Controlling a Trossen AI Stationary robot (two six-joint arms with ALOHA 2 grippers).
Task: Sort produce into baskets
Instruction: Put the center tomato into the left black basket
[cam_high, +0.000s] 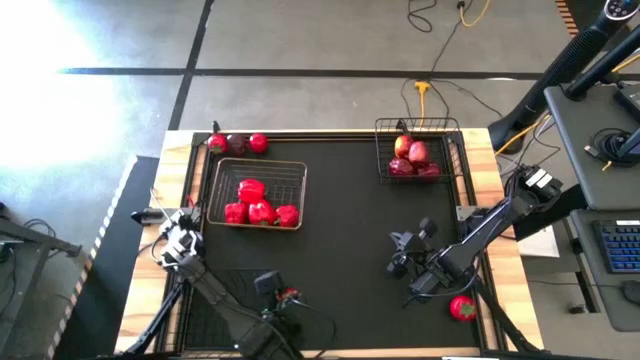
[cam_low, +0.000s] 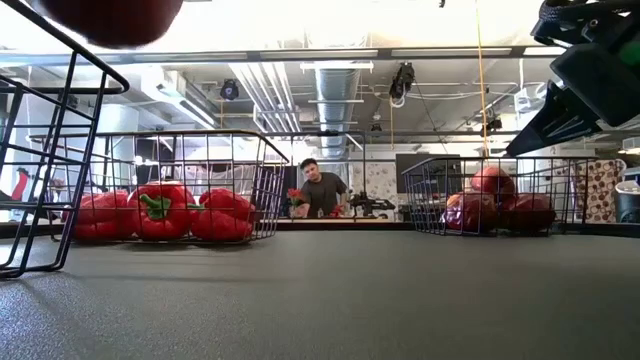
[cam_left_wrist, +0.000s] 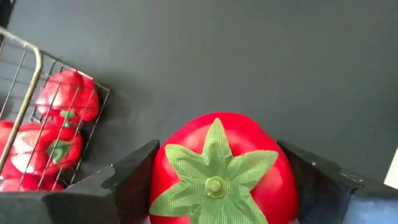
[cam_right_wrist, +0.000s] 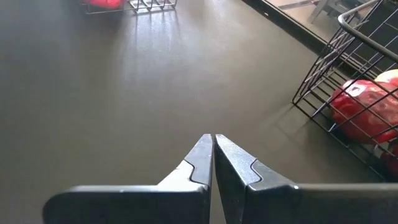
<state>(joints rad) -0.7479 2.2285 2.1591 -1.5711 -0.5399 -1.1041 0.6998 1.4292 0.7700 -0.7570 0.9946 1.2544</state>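
Squarely between left claw (cam_left_wrist: 217, 186) fingers: tomato (cam_left_wrist: 219, 168)

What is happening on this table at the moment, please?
A two-arm robot is sorting red produce into wire baskets. The left gripper holds a tomato at the near left of the table. The right gripper is shut and empty above the mat. One basket holds peppers, another holds apples. Another tomato lies near the right arm, and three items wait at the far edge.
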